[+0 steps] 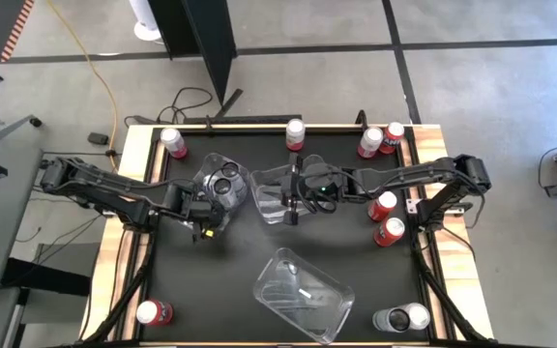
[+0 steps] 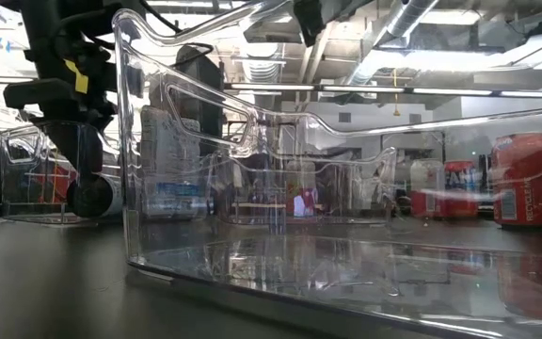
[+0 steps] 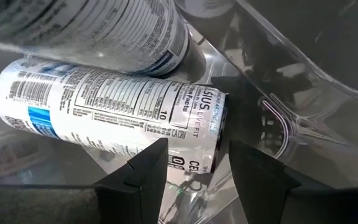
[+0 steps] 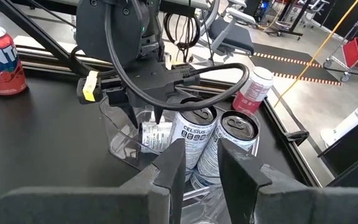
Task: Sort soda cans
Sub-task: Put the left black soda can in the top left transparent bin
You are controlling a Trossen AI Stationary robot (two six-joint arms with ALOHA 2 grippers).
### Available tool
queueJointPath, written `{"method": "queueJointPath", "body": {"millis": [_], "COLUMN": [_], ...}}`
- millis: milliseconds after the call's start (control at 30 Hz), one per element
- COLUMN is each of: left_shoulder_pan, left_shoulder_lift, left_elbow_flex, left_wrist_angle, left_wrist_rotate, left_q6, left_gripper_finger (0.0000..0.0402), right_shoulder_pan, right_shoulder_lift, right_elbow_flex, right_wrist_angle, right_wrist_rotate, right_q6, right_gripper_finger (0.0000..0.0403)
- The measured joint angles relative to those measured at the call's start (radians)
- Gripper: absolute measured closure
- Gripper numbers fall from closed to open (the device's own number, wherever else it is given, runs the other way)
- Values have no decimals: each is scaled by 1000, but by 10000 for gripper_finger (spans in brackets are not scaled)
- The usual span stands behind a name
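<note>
A clear bin (image 1: pixel 240 198) left of the table's middle holds white-and-silver cans (image 4: pixel 194 134). My left gripper (image 1: pixel 204 220) is open and points down into this bin's near left corner; its fingers stand either side of the end of a lying white can (image 3: pixel 117 118). My right gripper (image 1: pixel 293 200) hovers over a second clear bin (image 1: pixel 267 208) at the middle, open by a narrow gap (image 4: pixel 197 146), nothing between the fingers. Red cans (image 1: pixel 383 205) stand upright around the table's edges. My left gripper's open fingers (image 3: pixel 151 171) come from above and straddle the end (image 3: pixel 207 134) of the lower white can, which lies on its side in the bin. Whether they touch it, I cannot tell.
A third clear bin (image 1: pixel 329 290) lies slanted near the front edge. Red cans stand at the far edge (image 1: pixel 295 133), the far corners (image 1: pixel 172 142) (image 1: pixel 370 142), the right side (image 1: pixel 390 232) and the near left corner (image 1: pixel 153 311). A silver can (image 1: pixel 402 318) sits near right.
</note>
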Motion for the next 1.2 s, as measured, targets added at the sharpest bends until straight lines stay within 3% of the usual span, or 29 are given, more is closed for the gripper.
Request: {"method": "queueJointPath", "body": {"millis": [400, 733, 967, 1200], "left_shoulder_pan": [5, 12, 12, 11], "left_shoulder_lift": [1, 3, 3, 2], "left_elbow_flex": [-3, 51, 65, 64], "left_wrist_angle": [-7, -71, -88, -99], "left_wrist_rotate": [-27, -68, -22, 20], "left_q6": [-32, -3, 36, 101], "left_gripper_finger": [242, 298, 354, 357], "right_shoulder_pan": [0, 0, 0, 0], "right_shoulder_lift": [0, 0, 0, 0], "right_elbow_flex": [0, 0, 0, 0], "right_wrist_angle": [0, 0, 0, 0], "right_wrist_rotate": [0, 0, 0, 0], "right_q6": [0, 3, 3, -5], "right_gripper_finger": [290, 290, 290, 290]}}
